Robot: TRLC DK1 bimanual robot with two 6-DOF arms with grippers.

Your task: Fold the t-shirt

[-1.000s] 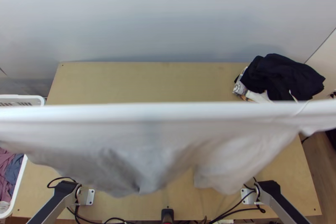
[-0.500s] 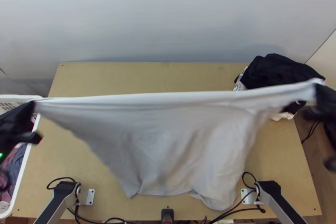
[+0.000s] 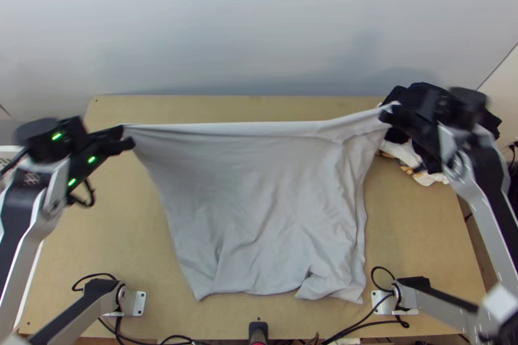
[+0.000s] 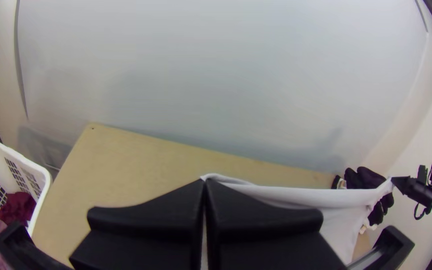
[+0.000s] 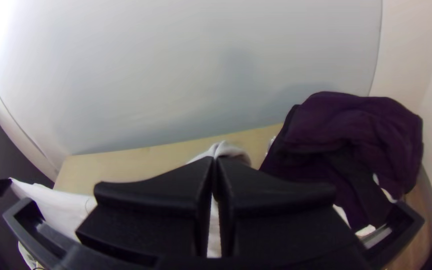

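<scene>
The t-shirt (image 3: 259, 196), pale grey and plain, is over the middle of the table (image 3: 110, 222), stretched wide between the two grippers. Its far edge runs nearly straight and taut, a narrow fold along it, rising somewhat towards the right-hand end. From there the cloth drops towards the table's near side, narrower at the bottom than the top, with soft slanting creases through the body and tighter lengthwise folds down the right side. The near edge is uneven, with a small dark gap right of its middle. The left gripper (image 3: 127, 138) is closed on one far corner; the right gripper (image 3: 390, 115) is closed on the other, a tuft of cloth poking past its fingertips in the right wrist view. Both pinched portions are covered by the black fingers. Sleeves and collar cannot be told apart in the folds, nor how much of the lower part touches the table. The right arm partly covers the dark clothes (image 3: 411, 94); the white basket (image 4: 38, 175) is cut off at the left wrist view's edge.
</scene>
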